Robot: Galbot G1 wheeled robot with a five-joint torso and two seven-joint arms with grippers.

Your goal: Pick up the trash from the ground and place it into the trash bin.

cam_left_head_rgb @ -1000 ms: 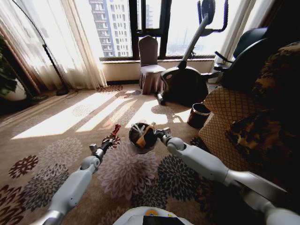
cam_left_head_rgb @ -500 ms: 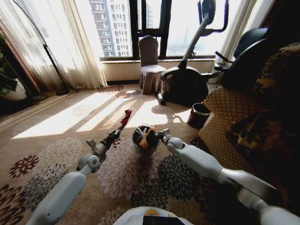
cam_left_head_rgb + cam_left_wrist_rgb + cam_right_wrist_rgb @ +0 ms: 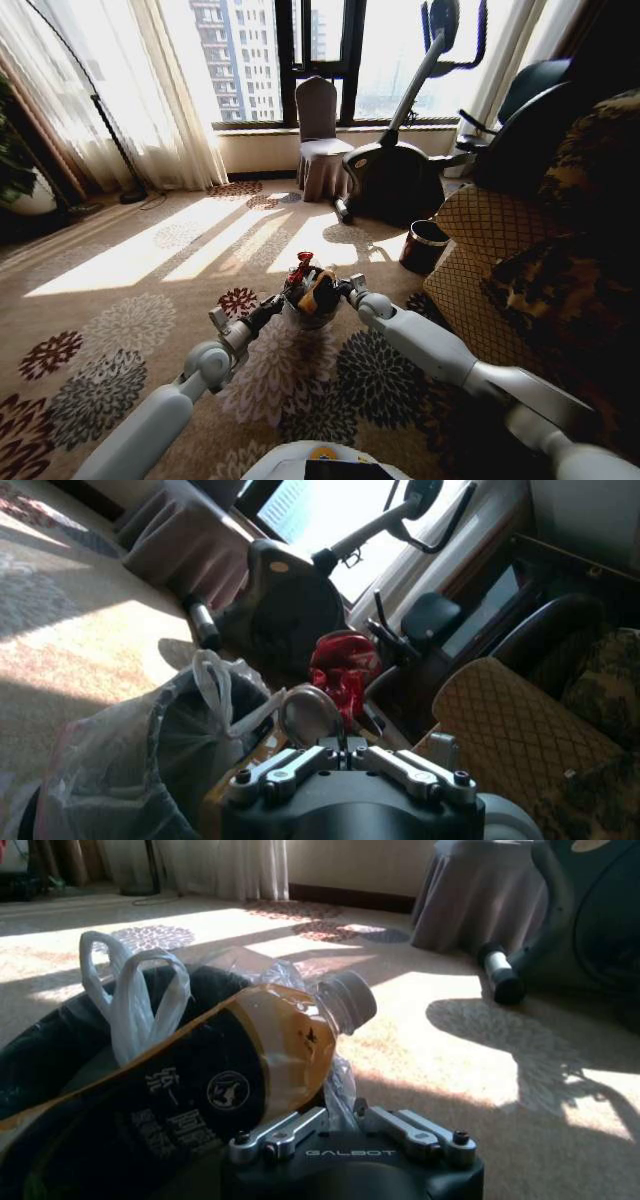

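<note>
Both grey arms reach forward over the flower-patterned carpet (image 3: 120, 330), converging on the small round black trash bin lined with a crinkled translucent plastic bag (image 3: 308, 312), which stands on the floor just ahead of the robot. The left arm stretches out nearly straight, its left tool (image 3: 297, 272) pinching a crumpled red piece of trash (image 3: 300, 268) right above the bin's opening; in the left wrist view the red scrap (image 3: 343, 669) sits clamped at the fingertips beside the bin's knotted bag handles (image 3: 212, 676). The right arm bends at the elbow and comes in from the other side, its right tool (image 3: 332, 290) at the bin's rim; it is pressed together. An orange-and-black labelled plastic bottle with a grey cap (image 3: 215, 1080) lies tilted across the bin's mouth, against the liner. Beyond stand a draped chair (image 3: 320, 140) and an exercise bike (image 3: 395, 175) by the sunlit window.
</note>
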